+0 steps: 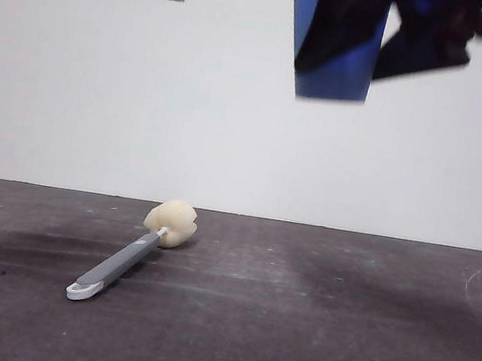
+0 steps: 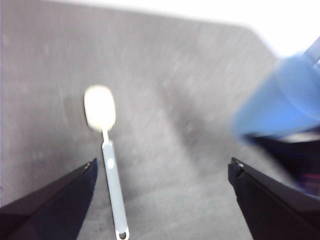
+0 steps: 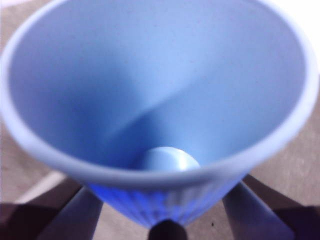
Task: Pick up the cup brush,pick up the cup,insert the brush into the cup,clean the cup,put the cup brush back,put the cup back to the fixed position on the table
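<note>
The brush (image 1: 132, 253) lies flat on the table (image 1: 335, 340), sponge head toward one o'clock. The left gripper (image 2: 162, 172) hangs over it, jaws wide apart, handle nearer one jaw. The right gripper (image 3: 165, 212) seemingly clamps the cup (image 1: 334, 40), held aloft.

Cup brush (image 1: 132, 255) on table (image 1: 335, 340)
</note>
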`<action>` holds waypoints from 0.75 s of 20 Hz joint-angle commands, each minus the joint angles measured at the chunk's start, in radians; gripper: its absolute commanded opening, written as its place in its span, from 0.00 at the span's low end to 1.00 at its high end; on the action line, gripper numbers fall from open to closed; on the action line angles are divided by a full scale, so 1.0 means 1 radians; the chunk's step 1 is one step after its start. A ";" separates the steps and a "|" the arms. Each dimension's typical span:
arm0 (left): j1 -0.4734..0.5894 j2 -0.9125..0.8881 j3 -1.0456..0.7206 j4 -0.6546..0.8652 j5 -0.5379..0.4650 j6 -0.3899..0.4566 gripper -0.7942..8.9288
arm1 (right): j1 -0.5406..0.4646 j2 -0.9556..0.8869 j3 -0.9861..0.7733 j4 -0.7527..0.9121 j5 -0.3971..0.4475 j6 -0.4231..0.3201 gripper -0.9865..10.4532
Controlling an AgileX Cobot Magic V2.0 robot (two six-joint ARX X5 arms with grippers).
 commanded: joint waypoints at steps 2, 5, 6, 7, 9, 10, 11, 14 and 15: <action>-0.004 -0.125 -0.010 -0.067 -0.004 0.014 0.53 | -0.051 0.081 -0.093 0.136 -0.055 -0.003 0.08; -0.004 -0.165 -0.010 -0.141 -0.003 0.013 0.53 | -0.103 0.162 -0.150 0.256 -0.094 0.000 0.08; -0.004 -0.166 -0.010 -0.158 -0.003 0.013 0.53 | -0.120 0.194 -0.151 0.270 -0.109 -0.001 0.08; -0.004 -0.166 -0.010 -0.164 -0.001 0.013 0.53 | -0.137 0.227 -0.151 0.294 -0.119 -0.009 0.08; -0.004 -0.166 -0.010 -0.157 0.007 0.011 0.53 | -0.170 0.309 -0.151 0.362 -0.172 -0.005 0.08; -0.004 -0.166 -0.010 -0.158 0.014 0.011 0.53 | -0.186 0.352 -0.151 0.393 -0.182 -0.001 0.08; -0.004 -0.166 -0.010 -0.159 0.023 0.011 0.53 | -0.202 0.390 -0.151 0.410 -0.185 0.000 0.08; -0.004 -0.166 -0.010 -0.159 0.024 0.012 0.53 | -0.244 0.469 -0.151 0.471 -0.237 -0.008 0.08; -0.004 -0.166 -0.010 -0.158 0.024 0.012 0.53 | -0.257 0.485 -0.151 0.492 -0.241 -0.010 0.08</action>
